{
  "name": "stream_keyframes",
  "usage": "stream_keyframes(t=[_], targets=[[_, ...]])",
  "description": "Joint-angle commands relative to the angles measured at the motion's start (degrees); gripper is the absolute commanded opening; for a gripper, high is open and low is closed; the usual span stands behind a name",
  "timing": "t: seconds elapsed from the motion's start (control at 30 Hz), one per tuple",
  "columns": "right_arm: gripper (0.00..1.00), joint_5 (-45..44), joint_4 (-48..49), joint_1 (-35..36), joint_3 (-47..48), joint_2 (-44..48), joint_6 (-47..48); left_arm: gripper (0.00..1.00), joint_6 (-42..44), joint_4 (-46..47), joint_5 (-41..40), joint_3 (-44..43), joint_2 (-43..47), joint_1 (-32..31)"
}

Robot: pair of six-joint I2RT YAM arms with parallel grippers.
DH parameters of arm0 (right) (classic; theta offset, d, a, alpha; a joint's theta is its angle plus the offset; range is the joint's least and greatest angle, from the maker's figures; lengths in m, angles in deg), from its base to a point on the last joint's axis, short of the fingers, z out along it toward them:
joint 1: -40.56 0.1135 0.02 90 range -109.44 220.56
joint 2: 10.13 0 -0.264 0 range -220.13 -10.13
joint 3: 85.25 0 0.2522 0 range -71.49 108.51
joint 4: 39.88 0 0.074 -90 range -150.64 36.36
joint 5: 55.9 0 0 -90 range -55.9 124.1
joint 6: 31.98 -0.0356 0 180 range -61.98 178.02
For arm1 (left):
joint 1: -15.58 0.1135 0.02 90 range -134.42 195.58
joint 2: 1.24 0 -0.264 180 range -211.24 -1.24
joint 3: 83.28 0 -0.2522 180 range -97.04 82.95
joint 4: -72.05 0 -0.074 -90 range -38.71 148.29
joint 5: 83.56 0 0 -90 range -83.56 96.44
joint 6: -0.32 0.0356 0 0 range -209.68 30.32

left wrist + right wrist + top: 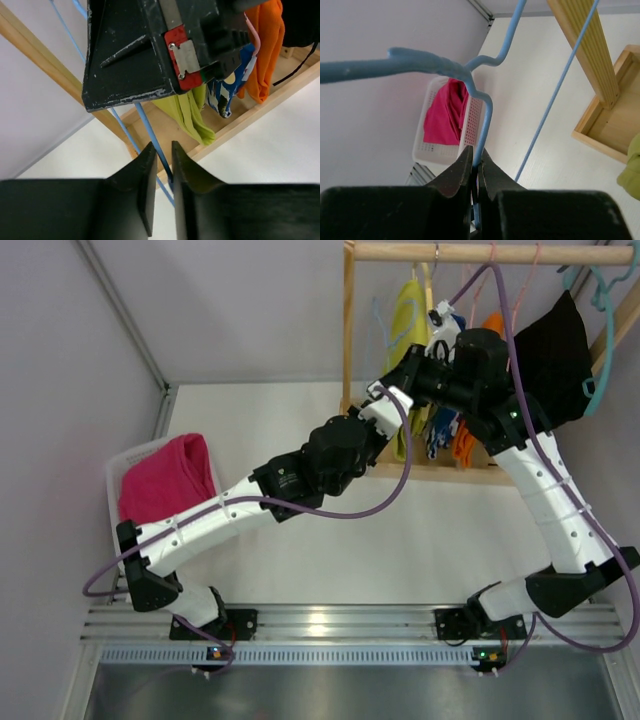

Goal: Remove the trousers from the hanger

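Observation:
The lime yellow-green trousers (408, 315) hang on the wooden rack (480, 252); they also show in the left wrist view (192, 112). My left gripper (395, 390) (164, 150) is closing on a blue hanger's thin lower wire (150, 132) beside the trousers. My right gripper (437, 328) (476, 157) is shut on the hanger's shoulder beside its neck. The magenta-pink trousers (165, 478) (445, 117) lie in a white basket (118, 465) at the left.
A black garment (555, 350), an orange one (265, 45) and a blue-and-white patterned one (225, 97) hang on the same rack. The rack's upright post (587, 45) and base frame (250, 122) stand close to both grippers. Walls are at the left and back.

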Motion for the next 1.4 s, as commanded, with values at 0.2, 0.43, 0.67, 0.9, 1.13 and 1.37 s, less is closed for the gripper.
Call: stream_keyframes(t=[0.2,0.43,0.67,0.9,1.13,1.37], targets=[[0.02,-1.1,3.6,0.5,-0.1,2.8,1.7,0.0,-4.5,2.6,-3.6,0.9,2.2,1.2],[0.64,-1.2,4.9,0.1,-2.1,5.0,2.5,0.0,-11.9,1.5,1.4,1.0,5.2,5.0],[0.98,-1.8,6.2,-0.7,-2.2,7.5,3.2,0.0,-15.0,1.4,4.2,0.4,6.8,6.3],[1.0,-0.1,6.3,-2.4,-2.0,11.2,5.9,0.0,-14.5,1.3,4.3,-1.1,6.6,7.9],[0.99,15.3,0.3,-19.2,-3.0,12.0,2.0,0.0,-13.1,0.9,7.7,-3.3,6.6,13.5],[0.99,18.8,-1.8,-25.3,-2.5,13.8,3.5,0.0,-11.9,0.6,14.1,-10.4,1.8,16.9]])
